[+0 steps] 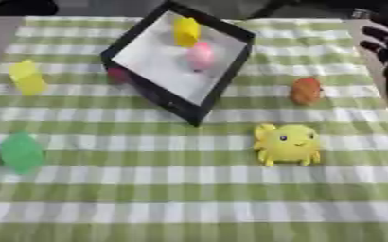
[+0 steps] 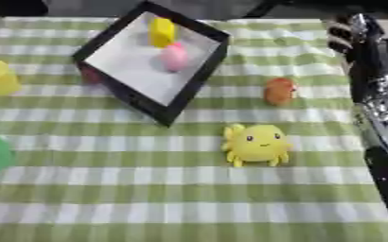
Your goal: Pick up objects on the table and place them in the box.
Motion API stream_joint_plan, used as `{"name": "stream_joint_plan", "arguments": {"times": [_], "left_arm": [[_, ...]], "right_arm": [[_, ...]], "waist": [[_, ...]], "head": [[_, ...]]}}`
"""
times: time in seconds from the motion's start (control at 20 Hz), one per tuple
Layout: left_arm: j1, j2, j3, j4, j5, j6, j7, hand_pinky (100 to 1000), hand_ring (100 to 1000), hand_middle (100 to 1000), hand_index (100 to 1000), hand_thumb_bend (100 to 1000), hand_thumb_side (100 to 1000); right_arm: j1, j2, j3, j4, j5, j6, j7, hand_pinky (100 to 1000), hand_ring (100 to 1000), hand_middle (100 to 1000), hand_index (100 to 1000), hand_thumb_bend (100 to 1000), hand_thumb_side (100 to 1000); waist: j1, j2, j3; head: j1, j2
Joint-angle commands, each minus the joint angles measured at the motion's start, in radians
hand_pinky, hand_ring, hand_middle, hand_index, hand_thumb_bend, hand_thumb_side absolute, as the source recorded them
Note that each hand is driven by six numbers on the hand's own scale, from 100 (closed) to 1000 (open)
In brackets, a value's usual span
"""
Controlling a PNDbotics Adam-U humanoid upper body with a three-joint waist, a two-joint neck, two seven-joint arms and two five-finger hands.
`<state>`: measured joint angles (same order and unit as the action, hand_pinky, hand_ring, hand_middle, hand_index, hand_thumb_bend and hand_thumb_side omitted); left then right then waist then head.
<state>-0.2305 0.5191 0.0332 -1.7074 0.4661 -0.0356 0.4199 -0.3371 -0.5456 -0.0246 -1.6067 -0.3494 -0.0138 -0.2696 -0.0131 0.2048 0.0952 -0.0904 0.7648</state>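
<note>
Sorting lot: soft toys, part boxed.

Yellow round smiling plush toy (image 1: 286, 143) lies on the green-checked desk (image 1: 189, 198), near the black-walled white-floored box (image 1: 216, 92) holding a yellow block (image 1: 187, 31) and pink lump (image 1: 200, 56). Right hand (image 1: 383, 40) hovers far right, fingers open, empty; best lowered over the plush from above.

A green-and-white checked cloth (image 1: 189, 189) covers the worktop almost edge to edge. Beyond its far edge lies a strip of grey floor (image 1: 106, 7) with dark, blurred shapes on it.
</note>
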Motion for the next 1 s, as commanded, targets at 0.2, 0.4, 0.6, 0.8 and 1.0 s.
{"name": "stream_joint_plan", "arguments": {"times": [0.2,0.4,0.6,0.8,1.0], "left_arm": [[-0.012,0.024,0.009,-0.015,-0.002,-0.002,0.002,840,831,843,882,712,573],[-0.012,0.024,0.009,-0.015,-0.003,-0.001,0.001,841,831,843,882,711,573],[-0.01,0.035,0.008,-0.016,-0.015,0.006,-0.002,839,829,832,881,703,575],[-0.007,0.115,0.003,-0.053,-0.1,0.056,-0.028,836,820,808,881,695,581],[0.009,0.297,-0.029,-0.115,-0.183,0.163,-0.107,840,826,817,891,704,593]], "right_arm": [[-0.006,-0.018,-0.012,-0.022,0.014,0.009,0.024,838,844,827,878,100,801],[-0.006,-0.017,-0.013,-0.021,0.023,0.017,0.036,838,845,827,879,100,800],[-0.004,-0.019,-0.013,-0.021,0.025,0.021,0.039,838,845,827,878,100,798],[0.001,-0.027,-0.014,-0.021,0.026,0.022,0.036,837,850,826,878,100,799],[0.007,-0.038,-0.014,-0.019,0.029,0.025,0.033,835,851,823,877,100,798]], "waist": [[-0.013,-0.017,0.002],[-0.013,-0.016,0.003],[-0.013,-0.015,0.003],[-0.009,-0.017,0.007],[0.003,-0.017,0.015]], "head": [[0.02,0.005],[0.027,0.005],[0.035,0.005],[0.028,0.005],[0.018,0.005]]}}
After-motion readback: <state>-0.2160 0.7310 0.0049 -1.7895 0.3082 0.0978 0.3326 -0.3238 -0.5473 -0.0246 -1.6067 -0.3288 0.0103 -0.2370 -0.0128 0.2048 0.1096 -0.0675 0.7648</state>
